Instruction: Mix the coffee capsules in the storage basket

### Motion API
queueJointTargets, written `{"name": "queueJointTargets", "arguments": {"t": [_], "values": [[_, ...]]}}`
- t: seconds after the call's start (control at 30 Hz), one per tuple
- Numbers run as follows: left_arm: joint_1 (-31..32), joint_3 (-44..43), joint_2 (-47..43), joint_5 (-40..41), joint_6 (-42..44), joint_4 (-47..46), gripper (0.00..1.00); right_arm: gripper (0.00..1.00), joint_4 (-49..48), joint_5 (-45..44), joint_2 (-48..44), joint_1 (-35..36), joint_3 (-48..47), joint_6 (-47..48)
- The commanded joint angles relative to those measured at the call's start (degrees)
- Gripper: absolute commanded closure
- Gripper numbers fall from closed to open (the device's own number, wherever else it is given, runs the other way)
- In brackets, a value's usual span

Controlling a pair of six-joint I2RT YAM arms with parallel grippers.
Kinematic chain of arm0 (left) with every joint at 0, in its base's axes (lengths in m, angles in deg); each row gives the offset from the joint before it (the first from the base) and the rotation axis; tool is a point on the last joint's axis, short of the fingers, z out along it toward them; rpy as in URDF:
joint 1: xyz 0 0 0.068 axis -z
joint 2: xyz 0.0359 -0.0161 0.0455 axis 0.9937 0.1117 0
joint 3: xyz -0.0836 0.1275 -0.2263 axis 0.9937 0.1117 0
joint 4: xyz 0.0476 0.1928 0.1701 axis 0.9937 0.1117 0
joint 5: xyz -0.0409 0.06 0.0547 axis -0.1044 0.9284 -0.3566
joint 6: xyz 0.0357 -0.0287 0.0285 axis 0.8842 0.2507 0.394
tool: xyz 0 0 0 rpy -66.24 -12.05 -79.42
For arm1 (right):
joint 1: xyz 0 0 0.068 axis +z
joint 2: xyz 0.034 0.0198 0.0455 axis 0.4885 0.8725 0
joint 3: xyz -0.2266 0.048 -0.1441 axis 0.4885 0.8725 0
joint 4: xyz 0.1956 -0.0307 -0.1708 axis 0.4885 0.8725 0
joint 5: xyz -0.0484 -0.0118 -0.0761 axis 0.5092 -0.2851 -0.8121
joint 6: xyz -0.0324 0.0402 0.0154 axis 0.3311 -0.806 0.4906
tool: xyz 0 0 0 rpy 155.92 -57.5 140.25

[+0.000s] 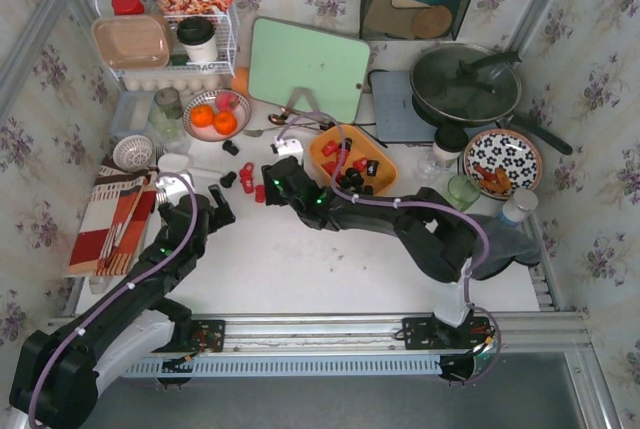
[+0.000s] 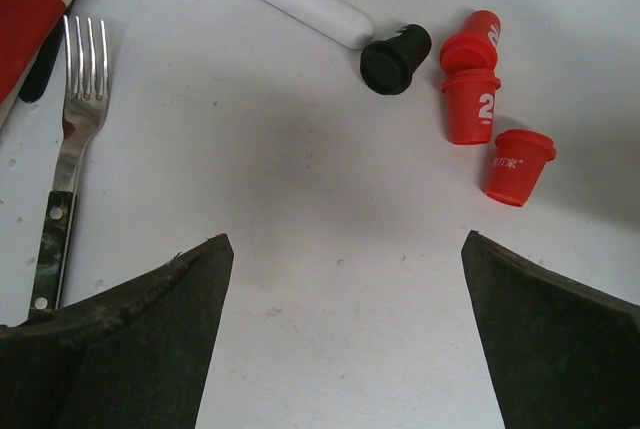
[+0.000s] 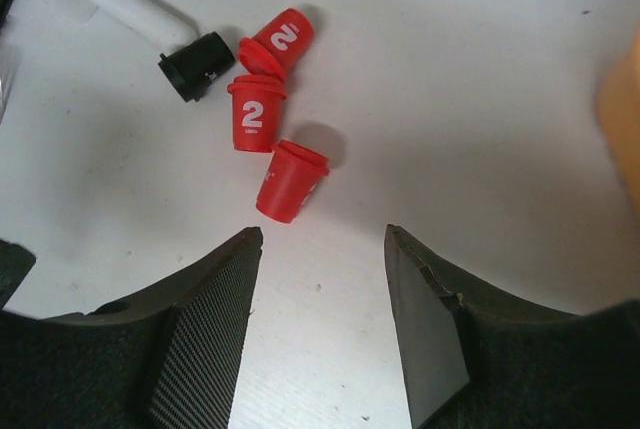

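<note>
Blurred orange sliver, perhaps storage basket [image 3: 622,109]

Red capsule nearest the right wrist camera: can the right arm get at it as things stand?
Probably yes. The red capsule lies on the bare table just ahead of the open right tool, with nothing between them.

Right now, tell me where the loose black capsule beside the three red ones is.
Top view: the black capsule lies on the table left of centre, between a white handle and three red capsules, outside the storage basket.
</note>
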Motion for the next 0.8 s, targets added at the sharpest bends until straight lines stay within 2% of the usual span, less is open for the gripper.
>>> {"name": "queueJointTargets", "arguments": {"t": [0.0,0.1,0.3,0.6,0.77], "values": [[-0.16,-0.15,-0.56,-1.01,-2.41,-0.95,0.01,0.41,2.83,0.87,4.18,0.32,-3.95,-6.71],[-0.16,-0.3,-0.86,-1.45,-2.73,-0.65,0.01,0.45,3.26,0.95,6.96,0.32,-6.09,-10.58],[-0.16,-0.59,-1.98,-1.65,-2.93,0.64,0.01,0.46,4.3,0.36,12.44,0.36,-10.21,-15.0],[-0.16,-0.9,-2.8,-2.2,-3.06,1.5,0.01,0.47,6.08,-1.11,18.92,0.46,-15.61,-13.76],[-0.16,-1.36,-2.58,-2.44,-3.13,2.18,0.01,0.55,6.34,-1.91,19.24,0.49,-15.3,-13.0]]}}
